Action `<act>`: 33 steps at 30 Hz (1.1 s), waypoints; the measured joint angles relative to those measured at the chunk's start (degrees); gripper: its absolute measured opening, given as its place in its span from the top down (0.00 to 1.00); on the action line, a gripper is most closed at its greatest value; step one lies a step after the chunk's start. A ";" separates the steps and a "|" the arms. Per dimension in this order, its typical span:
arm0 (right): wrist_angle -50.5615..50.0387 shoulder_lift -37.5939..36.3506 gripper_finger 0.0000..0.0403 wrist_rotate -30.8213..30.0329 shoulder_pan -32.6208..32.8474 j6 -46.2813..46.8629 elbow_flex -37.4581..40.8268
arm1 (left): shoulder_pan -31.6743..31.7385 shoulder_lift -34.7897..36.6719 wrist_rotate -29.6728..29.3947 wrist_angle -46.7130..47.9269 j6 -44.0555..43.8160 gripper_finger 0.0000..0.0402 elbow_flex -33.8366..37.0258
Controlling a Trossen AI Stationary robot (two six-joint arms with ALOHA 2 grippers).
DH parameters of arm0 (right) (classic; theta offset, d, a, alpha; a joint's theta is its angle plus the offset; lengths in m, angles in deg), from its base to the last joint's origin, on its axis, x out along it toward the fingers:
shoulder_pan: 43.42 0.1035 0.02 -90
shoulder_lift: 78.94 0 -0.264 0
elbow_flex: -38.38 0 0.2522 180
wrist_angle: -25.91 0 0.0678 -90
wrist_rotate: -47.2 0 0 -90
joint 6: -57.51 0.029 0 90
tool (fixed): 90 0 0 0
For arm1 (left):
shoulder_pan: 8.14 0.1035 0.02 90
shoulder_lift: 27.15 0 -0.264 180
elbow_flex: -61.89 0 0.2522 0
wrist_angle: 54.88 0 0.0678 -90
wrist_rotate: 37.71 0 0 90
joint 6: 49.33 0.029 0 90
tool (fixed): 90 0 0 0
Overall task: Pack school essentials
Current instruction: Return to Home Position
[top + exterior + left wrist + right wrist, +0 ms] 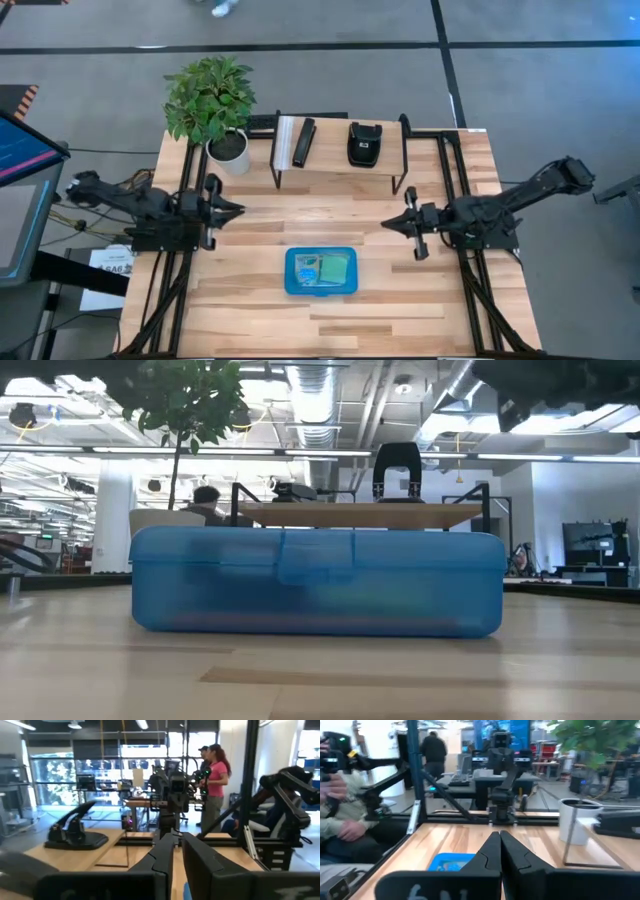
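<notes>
The blue translucent case (pixel 320 271) lies shut on the table's near middle. It fills the low view (pixel 318 582), and a corner shows in the right wrist view (pixel 451 861). Through its lid I make out green and pale shapes; I cannot tell single items such as scissors, pencils or eraser apart. My left gripper (pixel 240 210) (pixel 177 845) hovers shut at the table's left, pointing right, well clear of the case. My right gripper (pixel 386 225) (pixel 500 840) hovers shut at the right, pointing left, also apart from the case.
A wooden riser shelf (pixel 340 165) at the far edge carries a black bar (pixel 303 142) and a black hole punch. A potted plant (pixel 210 100) stands at the far left corner. People (pixel 215 780) are in the room beyond the table.
</notes>
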 joint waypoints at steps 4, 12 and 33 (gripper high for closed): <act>0.11 -4.08 0.97 -1.64 -0.04 0.41 3.42 | -3.09 5.02 -3.89 4.13 1.49 0.99 0.00; 0.55 -11.24 0.97 -4.04 -0.10 -0.22 8.37 | -3.62 10.21 -4.35 -1.48 3.81 1.00 8.32; -8.78 -24.41 0.97 -3.97 -3.10 -0.45 14.64 | -3.17 17.60 -0.83 1.55 2.72 1.00 15.91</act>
